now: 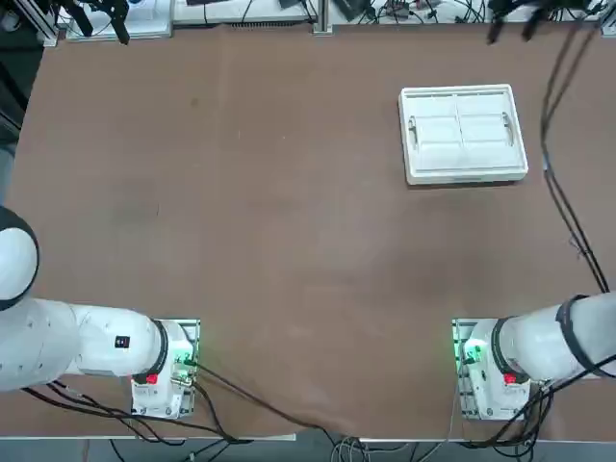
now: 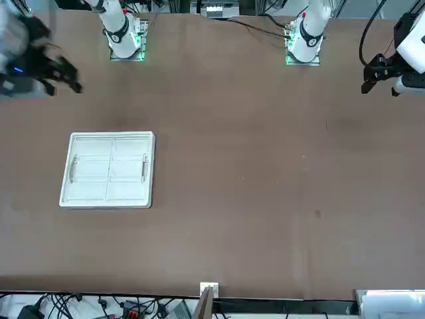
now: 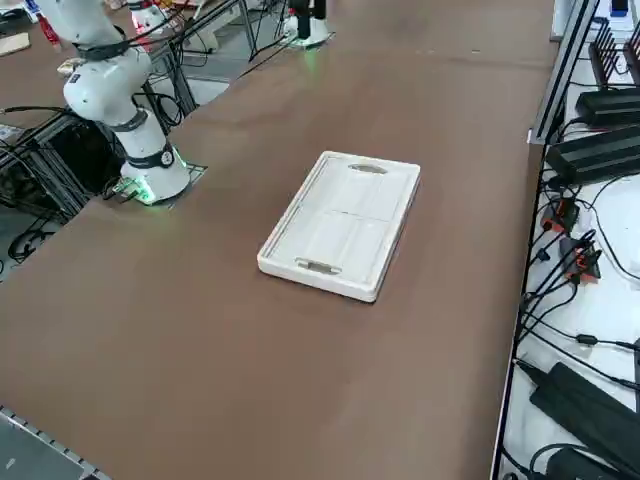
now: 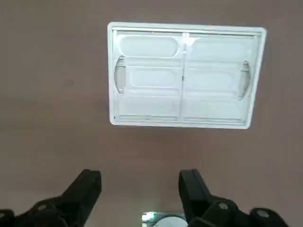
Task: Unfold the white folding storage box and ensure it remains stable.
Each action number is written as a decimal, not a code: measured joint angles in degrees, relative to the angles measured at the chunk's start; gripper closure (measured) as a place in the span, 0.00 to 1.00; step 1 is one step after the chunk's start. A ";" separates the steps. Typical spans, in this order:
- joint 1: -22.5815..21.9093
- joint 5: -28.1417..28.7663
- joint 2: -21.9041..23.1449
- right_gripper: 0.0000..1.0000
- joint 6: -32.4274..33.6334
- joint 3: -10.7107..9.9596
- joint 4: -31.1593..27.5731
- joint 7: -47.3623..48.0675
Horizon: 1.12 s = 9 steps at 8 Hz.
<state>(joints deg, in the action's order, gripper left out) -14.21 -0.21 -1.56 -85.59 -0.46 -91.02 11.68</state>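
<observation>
Right claw (image 4: 139, 182) held above the worktop (image 1: 289, 241), its two fingers spread apart with nothing between them. White folding storage box (image 4: 182, 78) lies folded flat on the worktop, beyond the claw's fingertips and apart from them; thick rim all round, two panels side by side within it, an oval handle hole at each end.

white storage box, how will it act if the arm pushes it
Folded flat, the white storage box would probably slide rather than tip. Its thick rim suggests a fairly stiff frame. The hinged panels inside may shift or lift if the open right gripper catches a handle hole.
</observation>
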 joint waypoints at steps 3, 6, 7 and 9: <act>-13.19 -8.82 -11.85 0.00 -6.99 0.30 -0.26 17.87; -19.57 -18.34 -25.65 0.00 -12.62 0.27 3.46 29.91; -20.73 -21.17 -30.26 0.01 -12.69 0.17 6.39 31.88; -21.80 -24.93 -38.05 0.04 -12.33 -0.34 11.83 33.81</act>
<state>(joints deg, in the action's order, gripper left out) -36.01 -25.15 -39.61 -97.92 -0.80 -79.19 45.49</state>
